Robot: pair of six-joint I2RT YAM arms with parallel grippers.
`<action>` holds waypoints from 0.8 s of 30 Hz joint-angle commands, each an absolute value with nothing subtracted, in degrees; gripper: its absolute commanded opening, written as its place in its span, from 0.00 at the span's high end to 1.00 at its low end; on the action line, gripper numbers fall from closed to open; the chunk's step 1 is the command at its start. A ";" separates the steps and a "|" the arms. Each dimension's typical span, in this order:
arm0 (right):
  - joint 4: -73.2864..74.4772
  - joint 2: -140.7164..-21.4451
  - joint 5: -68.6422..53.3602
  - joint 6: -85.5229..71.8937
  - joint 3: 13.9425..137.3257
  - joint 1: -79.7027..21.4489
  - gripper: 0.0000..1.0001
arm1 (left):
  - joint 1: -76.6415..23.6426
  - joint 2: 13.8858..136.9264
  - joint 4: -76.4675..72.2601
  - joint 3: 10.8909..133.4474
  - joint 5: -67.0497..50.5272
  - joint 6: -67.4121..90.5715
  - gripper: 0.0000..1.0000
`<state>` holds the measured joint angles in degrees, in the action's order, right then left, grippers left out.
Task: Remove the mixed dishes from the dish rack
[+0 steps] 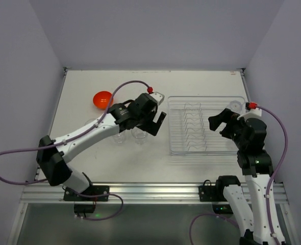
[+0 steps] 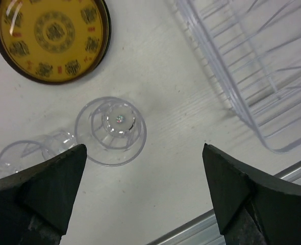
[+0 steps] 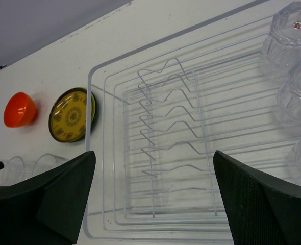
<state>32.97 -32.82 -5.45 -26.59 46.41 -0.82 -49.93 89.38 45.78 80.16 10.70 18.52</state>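
- No text, label, brand, number or sign is showing legibly in any of the views.
- The yellow-brown patterned plate (image 2: 51, 33) is carrying a ring of dark ornamental medallions around a round central motif. These are reading as decoration only, with no letter or figure coming out clearly.

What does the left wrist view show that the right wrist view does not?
Only the left wrist view: the metal rail at the edge of the table. Only the right wrist view: the orange bowl and clear cups at the right end of the dish rack. Both: the yellow patterned plate, the rack, and loose cups on the table.
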 commanded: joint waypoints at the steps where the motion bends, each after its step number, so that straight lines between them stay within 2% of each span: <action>1: 29.10 -34.89 -0.97 -28.56 45.88 -0.88 0.01 | -49.66 80.89 40.00 79.99 10.01 17.75 0.00; 6: 28.56 -39.98 5.59 -33.30 46.76 -0.79 0.01 | -46.60 71.56 39.37 75.24 18.97 18.98 0.00; 10: 29.61 -49.53 16.04 -35.24 50.09 -0.53 0.01 | -36.41 63.49 43.50 70.95 27.22 21.44 0.00; 12: 29.97 -53.07 19.32 -36.91 52.99 1.56 0.01 | -34.55 58.57 41.41 68.04 27.68 21.36 0.00; 15: 30.32 -58.79 17.76 -38.41 56.59 6.22 0.01 | -32.09 55.12 35.69 60.31 27.33 21.01 0.00; 21: 31.11 -65.03 20.65 -41.30 60.47 11.94 0.01 | -31.02 53.53 39.72 57.57 29.97 20.83 0.00; 24: 32.07 -66.79 20.65 -42.71 61.35 13.09 0.01 | -30.94 49.14 37.01 53.02 29.36 21.18 0.00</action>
